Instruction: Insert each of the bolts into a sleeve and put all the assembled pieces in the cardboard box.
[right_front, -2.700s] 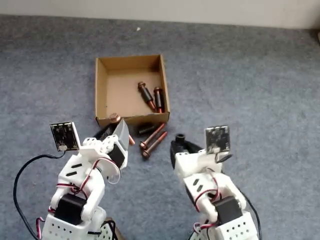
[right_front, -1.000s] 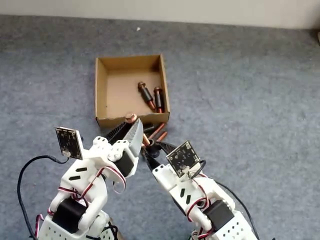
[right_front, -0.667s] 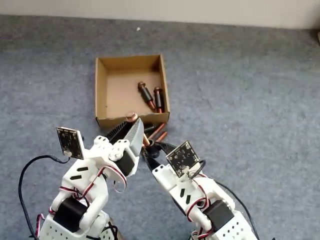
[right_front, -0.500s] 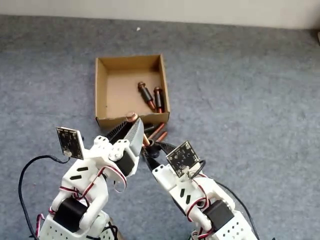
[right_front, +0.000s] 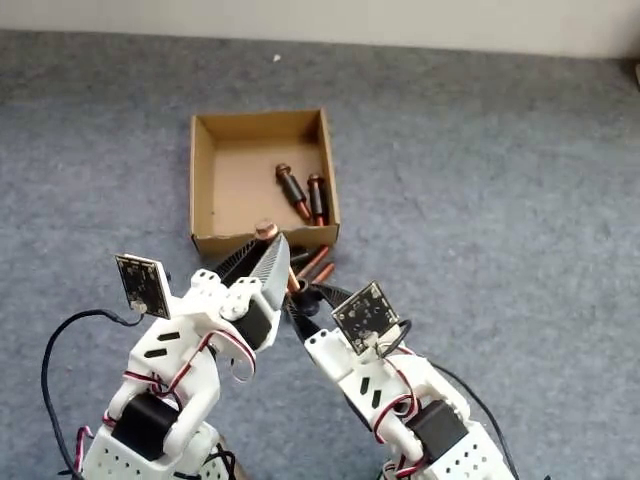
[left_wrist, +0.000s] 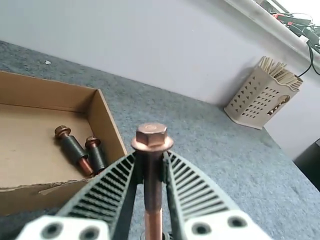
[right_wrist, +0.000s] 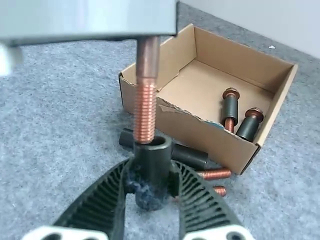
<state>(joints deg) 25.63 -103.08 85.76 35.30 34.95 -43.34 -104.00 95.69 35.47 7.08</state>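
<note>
The grey desk (right_front: 500, 180) holds the open cardboard box (right_front: 198, 180), and two done pieces (right_front: 293, 192) lie inside it by one side wall. Just in front of the box, the left tool (left_wrist: 150, 160) is clamped on a bolt (left_wrist: 151, 145) that points down. The right tool (right_wrist: 151, 167) is clamped on a black sleeve (right_wrist: 149, 190) right under it, with the bolt's tip at the hole, maybe just inside. Two loose bolts (right_front: 315, 262) and spare sleeves (right_wrist: 190, 156) lie on the desk by the box's front wall.

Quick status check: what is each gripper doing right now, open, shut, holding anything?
Left gripper: shut on a copper bolt, held upright.
Right gripper: shut on a black sleeve, with the bolt's tip at its mouth.
</note>
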